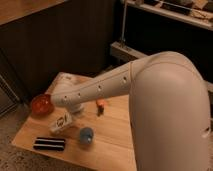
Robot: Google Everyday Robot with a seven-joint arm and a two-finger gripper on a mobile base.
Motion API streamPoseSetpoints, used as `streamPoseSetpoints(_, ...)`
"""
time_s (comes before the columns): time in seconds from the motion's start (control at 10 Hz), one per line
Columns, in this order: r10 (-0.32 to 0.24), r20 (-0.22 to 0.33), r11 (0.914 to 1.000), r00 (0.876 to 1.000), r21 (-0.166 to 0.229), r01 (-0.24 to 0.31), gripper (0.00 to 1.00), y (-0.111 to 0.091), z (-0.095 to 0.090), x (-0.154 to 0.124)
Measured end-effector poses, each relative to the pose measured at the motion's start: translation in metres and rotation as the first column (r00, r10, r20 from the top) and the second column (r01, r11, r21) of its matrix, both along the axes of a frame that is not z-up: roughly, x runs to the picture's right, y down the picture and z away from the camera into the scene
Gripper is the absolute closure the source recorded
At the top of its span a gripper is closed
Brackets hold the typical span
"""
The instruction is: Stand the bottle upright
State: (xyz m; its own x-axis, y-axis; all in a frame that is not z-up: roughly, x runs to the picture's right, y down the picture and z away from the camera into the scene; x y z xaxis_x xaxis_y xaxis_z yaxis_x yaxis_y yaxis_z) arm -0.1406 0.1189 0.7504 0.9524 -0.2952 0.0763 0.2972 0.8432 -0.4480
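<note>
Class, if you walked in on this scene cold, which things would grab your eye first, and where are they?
The big white robot arm fills the right side and reaches left over the wooden table, its gripper holding the white bottle near the left. An orange bowl glows at the left edge.
</note>
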Motion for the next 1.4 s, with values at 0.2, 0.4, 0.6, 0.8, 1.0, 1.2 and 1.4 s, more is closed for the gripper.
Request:
streamPoseSetpoints(0.2,-0.024,-0.003,0.9997,1.000,0.010,0.025,0.65,-0.002,-0.007,-0.007)
streamPoseSetpoints(0.4,-0.051,-0.003,0.9986,0.999,0.017,0.051,0.65,-0.003,-0.013,-0.016)
streamPoseSetpoints(0.6,-0.070,-0.004,0.9972,0.998,0.024,0.070,0.65,-0.004,-0.019,-0.022)
streamPoseSetpoints(0.8,-0.097,-0.008,0.9947,0.995,0.033,0.097,0.65,-0.006,-0.026,-0.028)
streamPoseSetpoints(1.0,-0.127,-0.019,0.9907,0.992,0.047,0.128,0.65,-0.009,-0.034,-0.033)
streamPoseSetpoints(1.2,-0.154,-0.030,0.9861,0.988,0.060,0.155,0.65,-0.012,-0.041,-0.038)
streamPoseSetpoints(1.4,-0.180,-0.039,0.9808,0.983,0.069,0.182,0.65,-0.012,-0.046,-0.045)
